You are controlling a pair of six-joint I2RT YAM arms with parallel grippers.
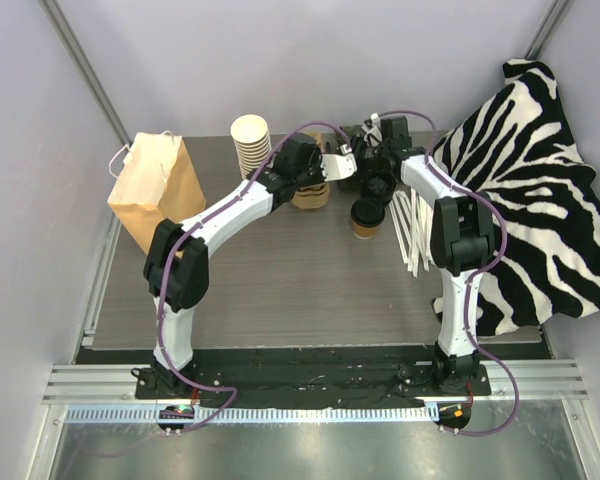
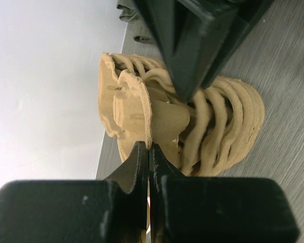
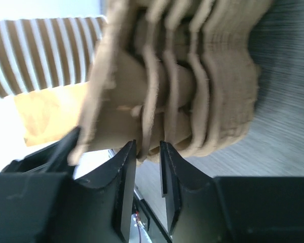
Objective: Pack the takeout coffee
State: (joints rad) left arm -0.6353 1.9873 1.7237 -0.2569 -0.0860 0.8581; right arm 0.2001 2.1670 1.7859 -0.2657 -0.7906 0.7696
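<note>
Your paper bag [image 1: 155, 190] stands well off to the left of the left gripper, upright on the table [image 1: 280, 290]. The stack of lidless cups [image 1: 250, 145] is closer, just left of that gripper's wrist.

The left gripper [image 2: 150, 152] has its jaws pressed together on the thin edge of the top carrier [image 2: 134, 109], with no gap showing between the fingers. The top carrier belongs to the pulp carrier stack [image 2: 228, 126], which sits right ahead of the fingertips. Its flap is pulled a little away from the layers behind it.

The right gripper [image 3: 148, 157] comes at the same stack from the other side, facing the left one. Its jaws stand apart with a narrow gap. A carrier edge dips between the tips, but you cannot tell from the wrist view whether either pad touches it.

The takeout coffee [image 1: 367, 217] is upright on the table with its black lid on. It is near the right gripper, on the side toward the arm bases and just left of the right forearm. Neither gripper touches it.

To the left of that forearm lie white sticks [image 1: 410, 235], fanned on the table. Past them a zebra cloth [image 1: 540, 200] covers the far right.
</note>
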